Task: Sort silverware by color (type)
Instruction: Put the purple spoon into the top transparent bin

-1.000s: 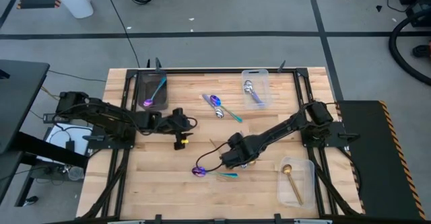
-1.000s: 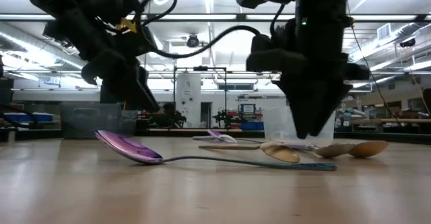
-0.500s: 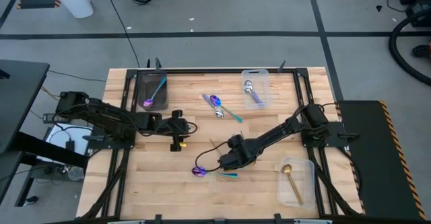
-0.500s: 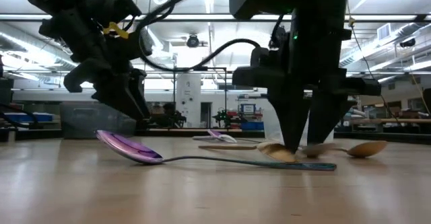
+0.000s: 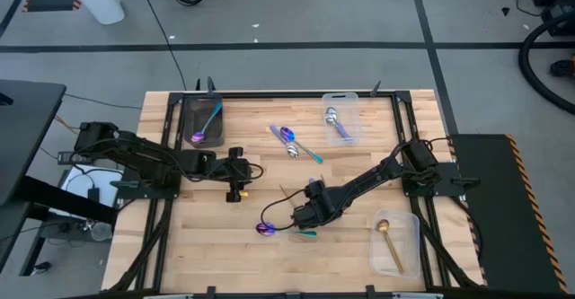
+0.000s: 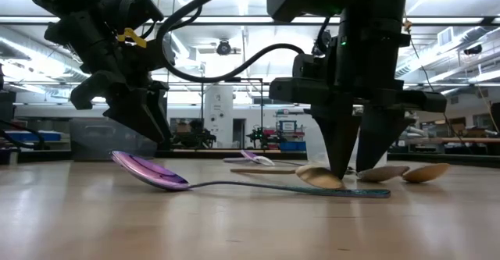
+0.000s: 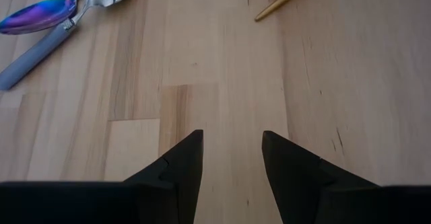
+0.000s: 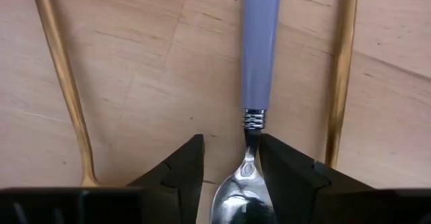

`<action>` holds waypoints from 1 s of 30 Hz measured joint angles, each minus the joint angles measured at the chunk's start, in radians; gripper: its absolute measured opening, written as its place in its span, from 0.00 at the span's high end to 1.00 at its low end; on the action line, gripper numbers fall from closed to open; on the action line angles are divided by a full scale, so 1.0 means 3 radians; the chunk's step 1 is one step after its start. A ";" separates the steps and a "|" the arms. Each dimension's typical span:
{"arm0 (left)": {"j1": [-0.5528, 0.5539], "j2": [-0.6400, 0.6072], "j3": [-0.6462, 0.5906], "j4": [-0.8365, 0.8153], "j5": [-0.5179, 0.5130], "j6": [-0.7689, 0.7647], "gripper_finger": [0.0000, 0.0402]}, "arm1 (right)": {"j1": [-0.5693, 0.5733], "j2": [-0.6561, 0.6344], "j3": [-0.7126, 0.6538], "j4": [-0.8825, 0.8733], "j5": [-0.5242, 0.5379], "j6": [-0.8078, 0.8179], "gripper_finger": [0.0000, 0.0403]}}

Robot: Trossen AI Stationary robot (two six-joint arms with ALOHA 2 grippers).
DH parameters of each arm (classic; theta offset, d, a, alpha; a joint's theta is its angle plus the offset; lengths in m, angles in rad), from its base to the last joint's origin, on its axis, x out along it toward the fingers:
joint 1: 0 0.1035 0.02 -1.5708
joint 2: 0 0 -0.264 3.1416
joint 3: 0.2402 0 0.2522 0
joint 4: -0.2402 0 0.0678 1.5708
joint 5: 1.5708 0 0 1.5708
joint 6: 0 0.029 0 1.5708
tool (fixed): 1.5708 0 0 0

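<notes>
The right end effector [image 8: 229, 163] stands spread astride the lavender-handled spoon [image 8: 256, 56], seemingly not yet pinching, toward six o'clock on the table [image 5: 207, 236]; the left end effector [image 7: 229, 160] hovers spread at nine o'clock.

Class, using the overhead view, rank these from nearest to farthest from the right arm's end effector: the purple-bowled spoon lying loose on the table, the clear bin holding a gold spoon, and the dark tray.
From the right end effector:
1. Purple-bowled spoon, just beside it, toward the left arm's side.
2. Clear bin with the gold spoon, at the table's near right corner.
3. Dark tray, at the far left corner.
</notes>
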 joint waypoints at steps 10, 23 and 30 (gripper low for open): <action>0.0000 0.0000 0.0000 -0.0109 0.0001 0.0008 0.60 | -0.0004 0.0007 -0.0002 0.0058 -0.0066 -0.0006 0.88; -0.0072 -0.0073 0.0001 -0.0085 -0.0001 0.0186 0.60 | -0.0007 -0.0009 -0.0003 0.0065 -0.0179 -0.0395 0.96; -0.0070 -0.0072 0.0003 -0.0072 -0.0003 0.0224 0.60 | -0.0068 -0.0155 -0.0029 -0.0049 -0.0051 -0.0672 0.97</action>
